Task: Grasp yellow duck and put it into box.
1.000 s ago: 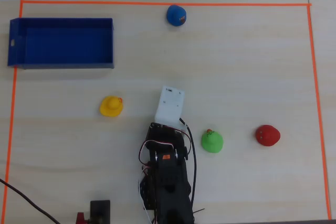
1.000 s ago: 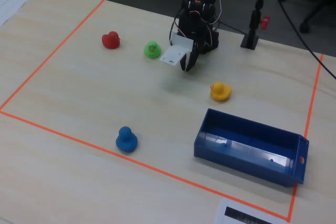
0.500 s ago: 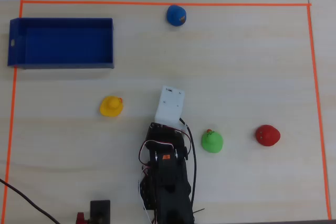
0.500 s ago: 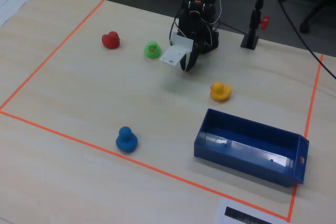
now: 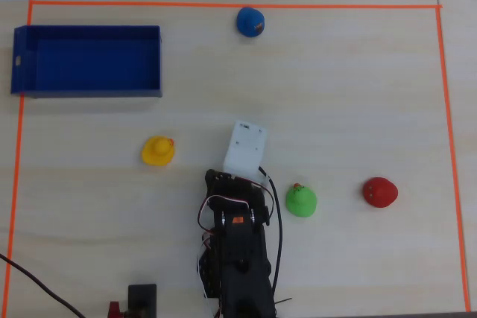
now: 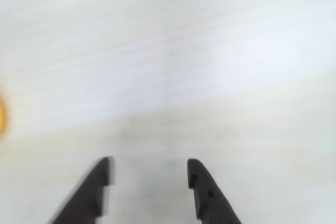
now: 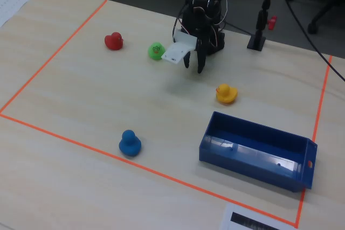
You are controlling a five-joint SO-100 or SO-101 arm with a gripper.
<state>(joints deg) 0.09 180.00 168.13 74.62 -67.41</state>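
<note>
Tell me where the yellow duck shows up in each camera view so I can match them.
Overhead view: the yellow duck sits left of centre, below the blue box and left of the gripper's white housing.
Wrist view: only an orange-yellow sliver at the left edge, probably the duck; too blurred to be sure.
Fixed view: the duck is right of centre, just above the box.
Shared landmark: the box, in the overhead and fixed views only.

duck (image 5: 158, 151) yellow | box (image 5: 86, 93) dark blue | toys green (image 5: 301, 201), red (image 5: 380, 192), blue (image 5: 250, 21)

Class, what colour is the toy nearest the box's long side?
Yellow: the yellow duck, clearest in the overhead view.
</note>
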